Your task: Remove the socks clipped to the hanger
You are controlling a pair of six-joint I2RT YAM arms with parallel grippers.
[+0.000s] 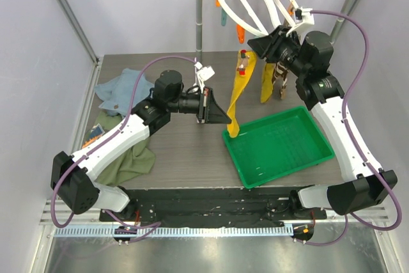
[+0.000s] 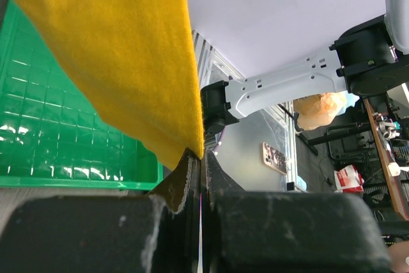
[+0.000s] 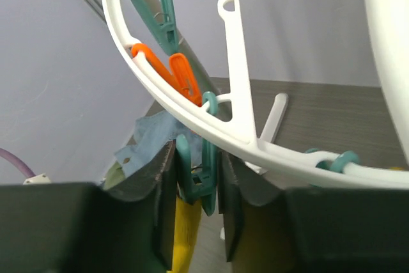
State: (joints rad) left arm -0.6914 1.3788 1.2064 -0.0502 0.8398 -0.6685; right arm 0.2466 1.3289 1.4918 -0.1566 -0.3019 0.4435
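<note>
Table: I see a dark wood-grain table [image 1: 179,151] with both arms reaching over it.
Hanger: the white ring hanger [image 1: 246,4] hangs from the grey rail stand [image 1: 199,23] at the far edge, with orange and teal clips dangling from it.
Tray: a green tray [image 1: 287,145] sits on the table, right of centre.
Cloths: a blue cloth [image 1: 124,91] and an olive-green cloth [image 1: 131,161] lie at the left side.
Socks: a long mustard sock [image 1: 241,91] hangs from the ring, its lower end over the tray's far-left corner. A second mustard sock [image 1: 267,84] and a diamond-patterned sock [image 1: 281,84] hang just to its right.
Left gripper: my left gripper [image 2: 198,171] has its fingers pressed together, pinching the long mustard sock's lower edge.
Right gripper: my right gripper [image 3: 198,177] is up at the ring, with one finger pressing each side of a teal clip [image 3: 195,187]. Mustard fabric hangs just below the clip.
</note>
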